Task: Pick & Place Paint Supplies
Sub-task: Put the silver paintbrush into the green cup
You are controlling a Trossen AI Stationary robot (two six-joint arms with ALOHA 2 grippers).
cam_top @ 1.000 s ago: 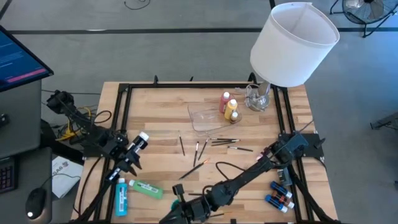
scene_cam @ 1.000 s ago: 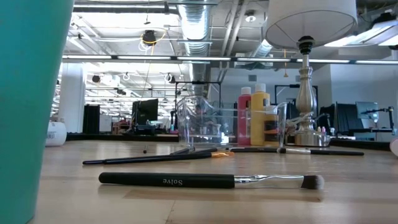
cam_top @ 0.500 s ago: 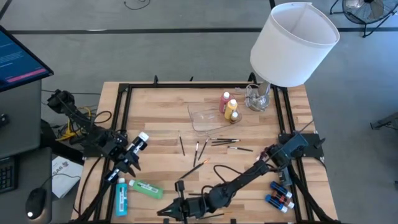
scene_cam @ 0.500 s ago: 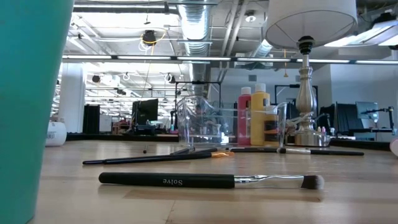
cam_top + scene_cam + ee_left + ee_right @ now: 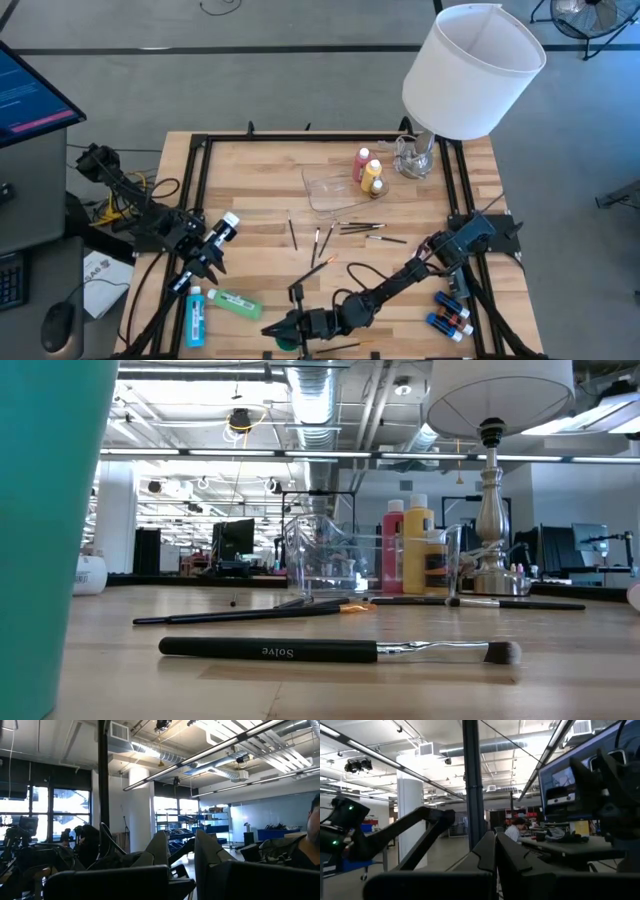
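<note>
So, from above you see the clear tray (image 5: 335, 188) holds red and yellow bottles (image 5: 367, 171), and brushes (image 5: 340, 240) lie near it. Both the left gripper (image 5: 212, 258) and the right gripper (image 5: 300, 327) are closed and holding nothing, I think. From table height, a dark brush (image 5: 335, 651) lies nearer than the tray. Almost everything is left to do.

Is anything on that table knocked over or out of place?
Yes. The green paint bottle and blue paint bottle lie flat on their sides near the left front corner, while the red bottle and yellow bottle stand upright in the clear tray. Thin brushes lie scattered mid-table, pointing every way.
</note>
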